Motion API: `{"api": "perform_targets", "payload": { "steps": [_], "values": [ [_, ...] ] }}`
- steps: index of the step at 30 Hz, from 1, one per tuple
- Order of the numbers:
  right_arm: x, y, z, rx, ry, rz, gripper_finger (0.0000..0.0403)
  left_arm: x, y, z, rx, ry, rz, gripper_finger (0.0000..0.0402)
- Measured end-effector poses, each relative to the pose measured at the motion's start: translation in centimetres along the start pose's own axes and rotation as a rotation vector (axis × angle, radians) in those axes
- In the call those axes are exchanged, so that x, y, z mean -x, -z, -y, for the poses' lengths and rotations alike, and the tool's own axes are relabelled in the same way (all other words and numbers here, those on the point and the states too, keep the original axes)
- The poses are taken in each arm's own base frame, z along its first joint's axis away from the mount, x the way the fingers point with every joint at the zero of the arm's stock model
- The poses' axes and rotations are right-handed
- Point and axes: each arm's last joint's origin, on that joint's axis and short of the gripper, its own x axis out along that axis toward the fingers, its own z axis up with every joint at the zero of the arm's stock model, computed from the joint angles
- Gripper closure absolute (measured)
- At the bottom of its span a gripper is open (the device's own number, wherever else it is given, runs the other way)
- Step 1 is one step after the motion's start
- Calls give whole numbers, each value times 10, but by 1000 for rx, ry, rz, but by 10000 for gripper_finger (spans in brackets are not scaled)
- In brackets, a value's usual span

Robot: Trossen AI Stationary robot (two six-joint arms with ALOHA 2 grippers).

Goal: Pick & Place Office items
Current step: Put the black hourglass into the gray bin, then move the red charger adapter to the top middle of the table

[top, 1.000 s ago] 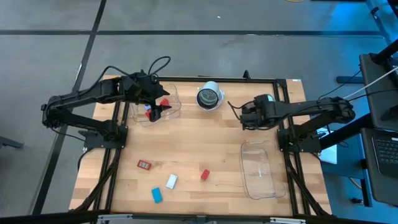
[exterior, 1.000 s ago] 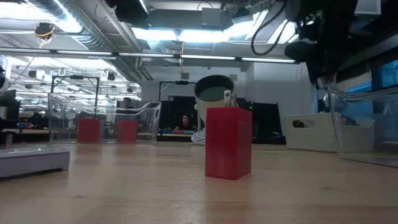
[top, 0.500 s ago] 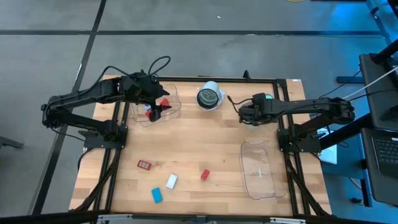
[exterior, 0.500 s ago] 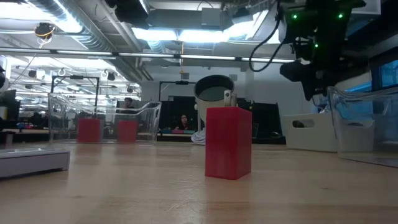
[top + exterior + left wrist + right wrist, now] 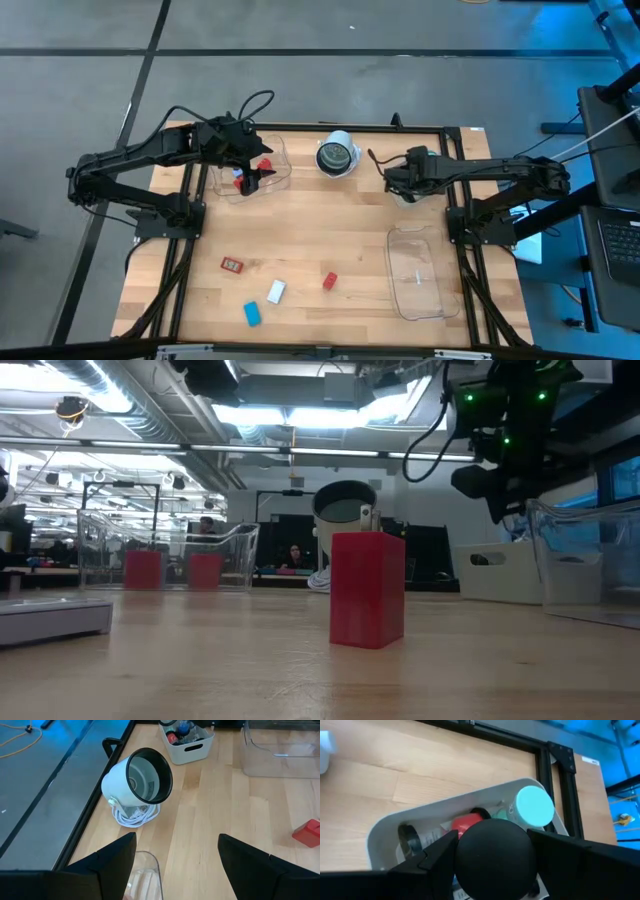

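Note:
My right gripper (image 5: 495, 870) hangs over the white bin (image 5: 385, 832) by the table's far right and is shut on a black round disc (image 5: 495, 851). The bin holds a teal cylinder (image 5: 534, 806), a red piece (image 5: 464, 823) and another black disc (image 5: 409, 834). My left gripper (image 5: 175, 865) is open above the clear tray (image 5: 250, 165) at the far left, where red and blue pieces lie. On the bare wood rest a red-framed tag (image 5: 232, 264), a white block (image 5: 276, 291), a blue block (image 5: 252, 313) and a red block (image 5: 329, 280). My right gripper pinches the black disc by its rim (image 5: 460, 851) between its two fingers (image 5: 437, 854), coming from above and pointing down. The disc is lifted clear above the white bin, its round face toward the wrist camera.
A round black-rimmed white object (image 5: 337, 156) lies on its side at the far middle, a coiled cable under it. A second clear tray (image 5: 415, 270) stands at the near right. Open wood lies in the table's middle. The red block (image 5: 367, 589) stands upright.
My right gripper, still shut on the disc, has moved down a little above the white bin.

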Motion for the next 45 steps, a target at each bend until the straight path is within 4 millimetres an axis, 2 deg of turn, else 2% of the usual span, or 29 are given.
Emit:
{"api": "perform_targets", "payload": {
  "steps": [15, 20, 45],
  "values": [
    [-7, 4, -11, 261, 30, 6, 180, 0, 0, 0, 0, 0, 0, 123],
    [-5, 7, -12, 300, 16, -7, 177, 0, 0, 0, 0, 0, 0, 123],
    [-4, 6, -27, 233, -148, -56, 140, 0, 1, 0, 0, 1, -8, 123]
  ]
}}
